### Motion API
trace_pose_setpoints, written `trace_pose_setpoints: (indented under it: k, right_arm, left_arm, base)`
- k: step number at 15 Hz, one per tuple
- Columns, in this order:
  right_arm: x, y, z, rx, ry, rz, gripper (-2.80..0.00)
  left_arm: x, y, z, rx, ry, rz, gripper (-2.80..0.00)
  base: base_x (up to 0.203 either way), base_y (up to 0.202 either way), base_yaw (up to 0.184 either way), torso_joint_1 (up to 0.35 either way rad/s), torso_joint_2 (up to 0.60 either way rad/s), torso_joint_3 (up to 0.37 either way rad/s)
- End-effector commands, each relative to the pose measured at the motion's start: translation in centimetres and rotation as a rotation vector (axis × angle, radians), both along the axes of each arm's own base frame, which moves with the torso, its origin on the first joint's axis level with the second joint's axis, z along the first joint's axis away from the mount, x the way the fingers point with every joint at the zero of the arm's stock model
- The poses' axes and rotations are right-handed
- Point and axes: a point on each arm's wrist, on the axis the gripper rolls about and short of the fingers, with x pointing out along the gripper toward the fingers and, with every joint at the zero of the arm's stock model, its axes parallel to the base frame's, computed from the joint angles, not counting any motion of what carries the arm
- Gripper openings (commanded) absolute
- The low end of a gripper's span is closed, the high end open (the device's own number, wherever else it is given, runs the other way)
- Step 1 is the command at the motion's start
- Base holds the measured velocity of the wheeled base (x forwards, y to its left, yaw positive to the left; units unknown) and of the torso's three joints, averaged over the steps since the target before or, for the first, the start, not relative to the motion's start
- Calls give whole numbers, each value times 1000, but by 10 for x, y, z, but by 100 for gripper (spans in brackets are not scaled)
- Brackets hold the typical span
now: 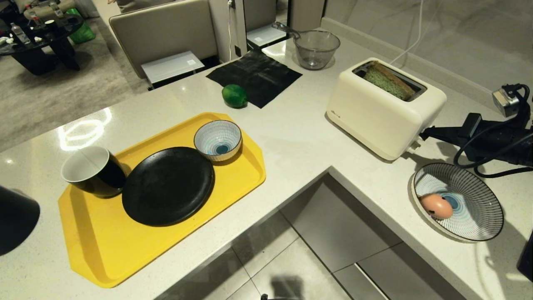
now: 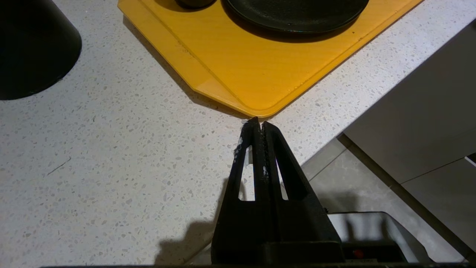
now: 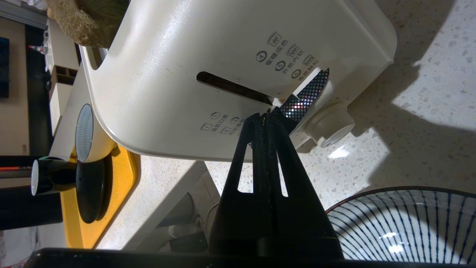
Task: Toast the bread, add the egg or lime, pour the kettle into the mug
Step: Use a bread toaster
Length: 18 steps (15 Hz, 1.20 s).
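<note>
Fingers of the right gripper [image 3: 264, 116] are pressed together with nothing between them, their tips at the lever slot on the end of the cream plastic toaster [image 1: 385, 109], seemingly touching its patterned lever [image 3: 306, 95], while the left gripper [image 2: 259, 122] hangs closed and empty just off the corner of the yellow plastic tray [image 2: 256, 70]. Green-faced, brown-crusted bread [image 1: 387, 80] sits in the toaster's slot. On the white speckled tabletop [image 1: 291, 137] the pinkish egg [image 1: 436, 206] lies in a striped shallow bowl [image 1: 474, 196], the glossy green lime [image 1: 234, 95] beside a black cloth [image 1: 256, 77], the glossy black mug [image 1: 92, 171] on the tray, and the matte black kettle [image 1: 14, 218] at the left edge.
</note>
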Motion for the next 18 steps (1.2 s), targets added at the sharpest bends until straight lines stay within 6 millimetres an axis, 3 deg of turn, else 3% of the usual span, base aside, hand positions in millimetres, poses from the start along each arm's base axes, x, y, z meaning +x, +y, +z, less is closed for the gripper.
trace_pose_setpoints:
  k: [1,18]
  right_arm:
    - [0,0,0,3,-2,3,-280]
    - [-1,0,4,2,-12,4,-280]
  left_arm:
    - [0,0,0,0,1,0,-280]
    - [0,0,0,0,0,0,-280]
  base:
    - [0,0,0,0,0,0]
    - [0,0,0,0,0,0]
